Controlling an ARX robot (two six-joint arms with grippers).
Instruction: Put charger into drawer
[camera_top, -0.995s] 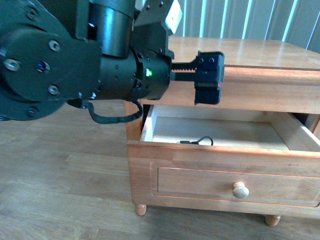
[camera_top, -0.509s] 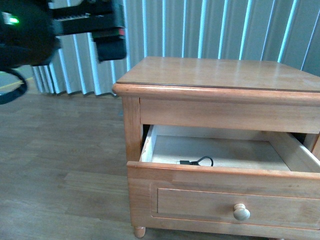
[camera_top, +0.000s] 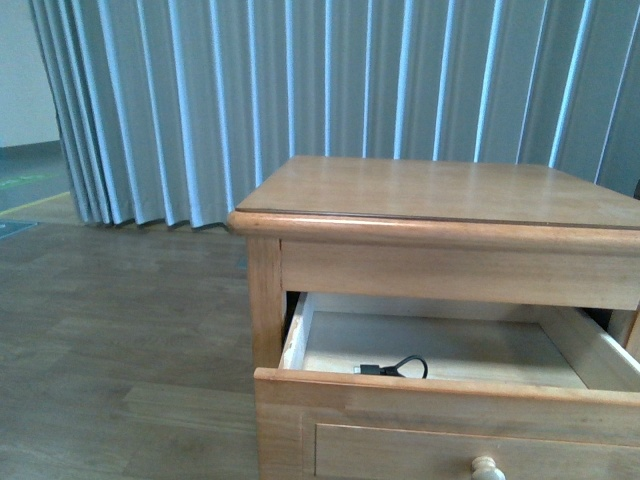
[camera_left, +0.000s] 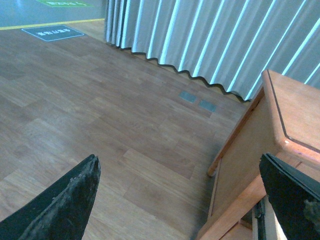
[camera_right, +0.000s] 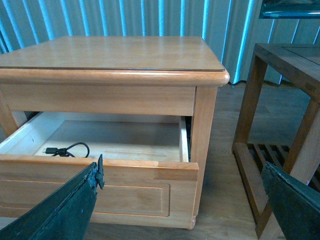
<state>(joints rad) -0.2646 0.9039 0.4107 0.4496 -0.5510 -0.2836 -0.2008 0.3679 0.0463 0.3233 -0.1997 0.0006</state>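
The drawer (camera_top: 450, 408) stands pulled open under the top of the honey-coloured cabinet (camera_top: 430, 190), its pale knob (camera_top: 486, 467) at the picture's lower edge. A thin black cable (camera_top: 392, 368) lies on the drawer's pale floor near its front left. The charger's white body does not show. The right wrist view shows the same drawer (camera_right: 100, 190) and cable (camera_right: 67, 149). My left gripper (camera_left: 180, 200) is open and empty over the floor beside the cabinet's left side. My right gripper (camera_right: 185, 200) is open and empty in front of the drawer. Neither arm shows in the front view.
A pleated grey curtain (camera_top: 250, 100) hangs behind the cabinet. Wooden plank floor (camera_top: 120, 320) lies to its left. In the right wrist view a darker wooden table (camera_right: 280, 100) with a slatted lower shelf stands close to the cabinet's right side.
My left arm, which filled the left of the front view, has swung up and left out of that view. The cabinet now sits lower in the picture. The cable has not moved.
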